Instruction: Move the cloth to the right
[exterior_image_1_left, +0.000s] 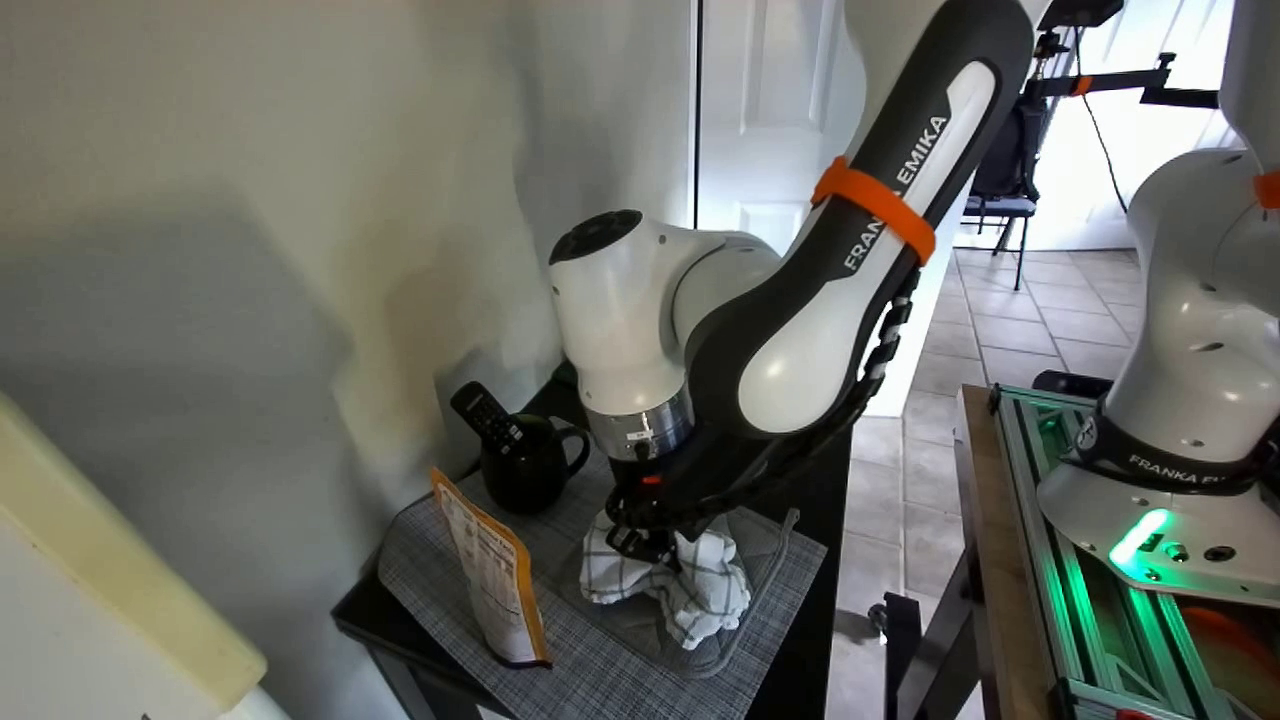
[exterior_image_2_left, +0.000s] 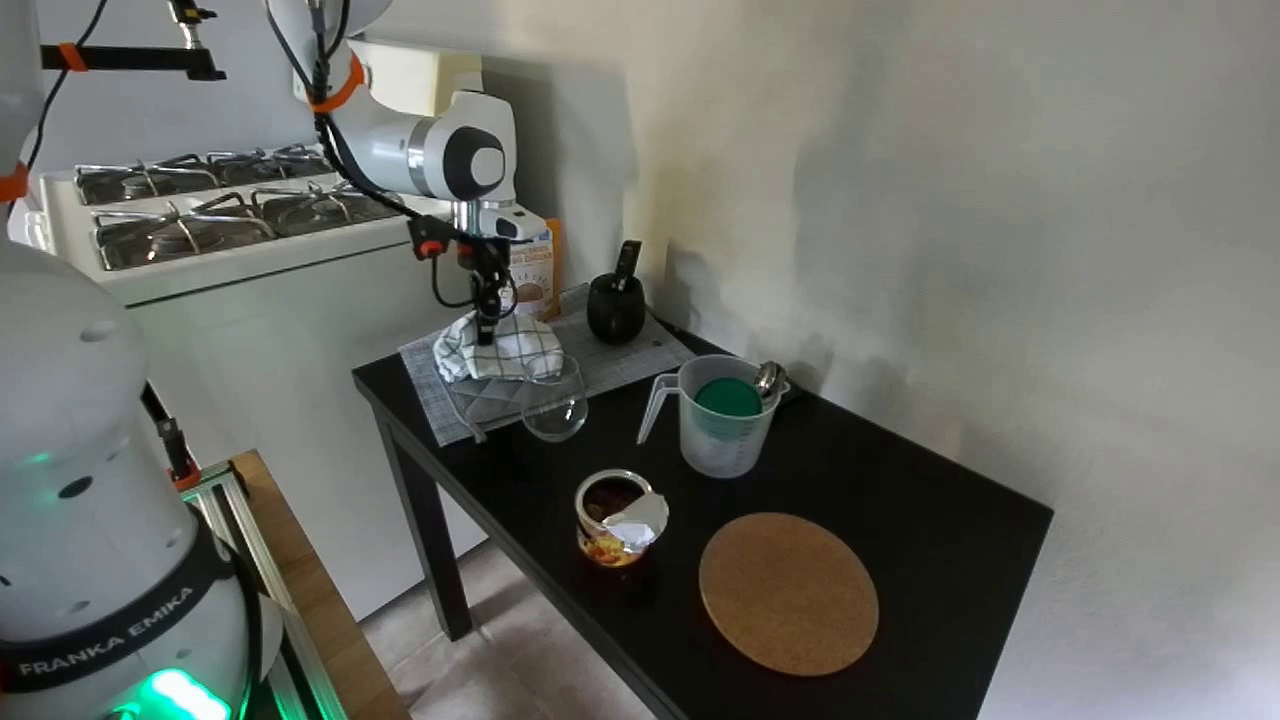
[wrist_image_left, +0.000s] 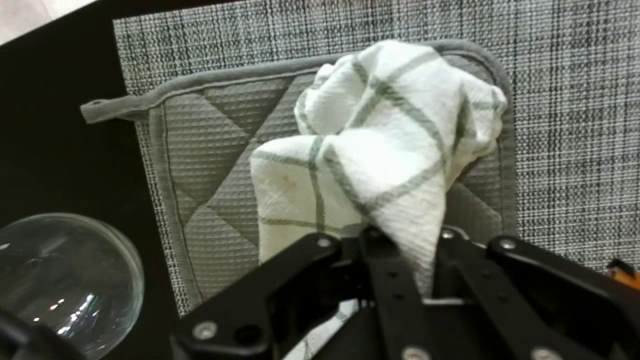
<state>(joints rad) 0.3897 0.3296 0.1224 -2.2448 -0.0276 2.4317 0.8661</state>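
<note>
A white cloth with dark checks (exterior_image_1_left: 705, 590) lies bunched on a grey quilted pot holder (exterior_image_1_left: 765, 535). The cloth also shows in an exterior view (exterior_image_2_left: 530, 340) and in the wrist view (wrist_image_left: 395, 110). My gripper (wrist_image_left: 407, 237) points down into the cloth. A fold of the cloth rises to a narrow peak pinched between its fingers. The rest of the cloth rests on the pot holder (wrist_image_left: 210, 160). The gripper also shows in both exterior views (exterior_image_1_left: 645, 545) (exterior_image_2_left: 487, 325). The fingertips are partly hidden by the cloth.
A grey placemat (wrist_image_left: 570, 125) lies under the pot holder. A clear glass (exterior_image_2_left: 555, 410) stands close beside the cloth. An upright bag (exterior_image_1_left: 490, 580) and a black mug (exterior_image_1_left: 525, 475) stand near the wall. A measuring jug (exterior_image_2_left: 715, 445), an opened can (exterior_image_2_left: 605, 535) and a round cork board (exterior_image_2_left: 790, 595) are farther along.
</note>
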